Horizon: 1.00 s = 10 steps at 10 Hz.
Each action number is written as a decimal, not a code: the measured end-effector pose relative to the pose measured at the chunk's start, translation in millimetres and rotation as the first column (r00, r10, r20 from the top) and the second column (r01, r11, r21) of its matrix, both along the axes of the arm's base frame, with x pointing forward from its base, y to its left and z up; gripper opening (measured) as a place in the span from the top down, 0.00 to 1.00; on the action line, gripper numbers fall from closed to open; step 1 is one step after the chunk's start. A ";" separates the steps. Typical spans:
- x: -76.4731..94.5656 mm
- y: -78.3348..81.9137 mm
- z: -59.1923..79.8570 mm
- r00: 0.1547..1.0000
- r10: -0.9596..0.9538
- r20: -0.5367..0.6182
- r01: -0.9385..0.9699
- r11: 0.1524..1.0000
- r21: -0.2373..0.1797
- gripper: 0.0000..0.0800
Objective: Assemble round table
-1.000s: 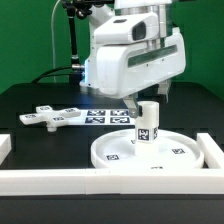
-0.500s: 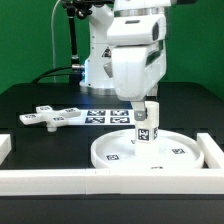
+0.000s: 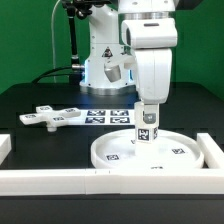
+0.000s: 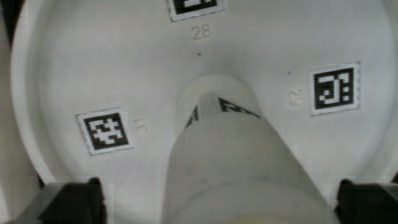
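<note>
Dark fingers stand wide on either side of the short cylindrical post. The wrist view shows a pale gap between each finger and the post, so they hold nothing. One post stands upright at the middle of the large rimmed disc, its long axis vertical, with a square tag on its side. The disc, also the only one, lies flat on the black counter and holds nothing but the post; three tags on its face show in the wrist view. One flat cross-shaped piece lies on the counter well to the exterior view's left of the disc, just beside the marker board. White border rails run along the near edge and the exterior view's right.
</note>
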State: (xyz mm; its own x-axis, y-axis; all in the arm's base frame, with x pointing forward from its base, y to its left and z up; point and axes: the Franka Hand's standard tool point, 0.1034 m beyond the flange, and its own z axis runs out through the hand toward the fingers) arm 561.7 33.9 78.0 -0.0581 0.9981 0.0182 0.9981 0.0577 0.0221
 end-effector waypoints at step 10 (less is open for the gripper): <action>-1.4 -2.7 -3.2 0.998 0.057 -0.005 -0.057 0.998 -0.027 0.49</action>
State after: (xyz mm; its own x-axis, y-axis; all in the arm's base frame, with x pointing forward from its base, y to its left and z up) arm 560.2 31.2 74.8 -0.1145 0.9934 -0.0088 0.9933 0.1147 0.0151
